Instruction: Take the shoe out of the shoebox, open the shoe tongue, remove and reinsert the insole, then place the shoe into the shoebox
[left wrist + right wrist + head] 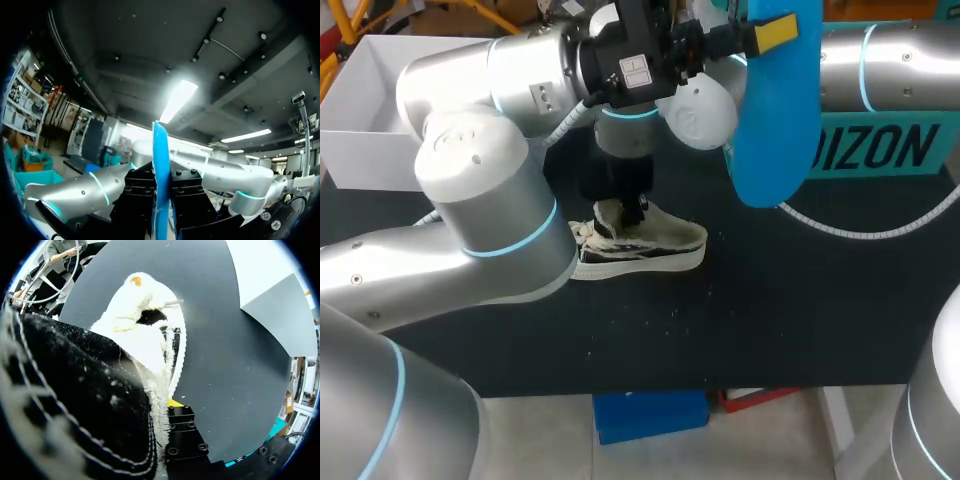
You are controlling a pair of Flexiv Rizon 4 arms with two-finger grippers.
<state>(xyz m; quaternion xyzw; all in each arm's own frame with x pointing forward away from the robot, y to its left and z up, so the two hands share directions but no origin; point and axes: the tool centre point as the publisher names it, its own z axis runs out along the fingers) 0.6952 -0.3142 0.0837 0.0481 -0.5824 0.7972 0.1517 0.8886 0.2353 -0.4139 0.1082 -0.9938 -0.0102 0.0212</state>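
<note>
Counting gives one shoe [665, 245], one blue insole [775, 120], one white shoebox [365, 100] and two arms.

The shoe is black and white with a cream sole. It lies on its sole near the middle of the dark table [800, 310]. The insole is out of the shoe, held high above the table to the right of it. The left gripper [161, 175] is clamped on it from both sides, and the left wrist view shows it edge-on, as a thin blue strip. The shoebox sits at the far left corner, well apart from the shoe.

The right gripper [625, 200] hangs straight down onto the shoe's opening. It is almost fully closed, and the shoe's black upper and woolly white lining crowd right against it in the right wrist view.

The left arm [470, 200] crosses the near left of the head view and hides the left end of the shoe, and part of the shoebox's right side too. The right arm [900, 65] is partly covered by the raised insole. The box's inside cannot be made out.
</note>
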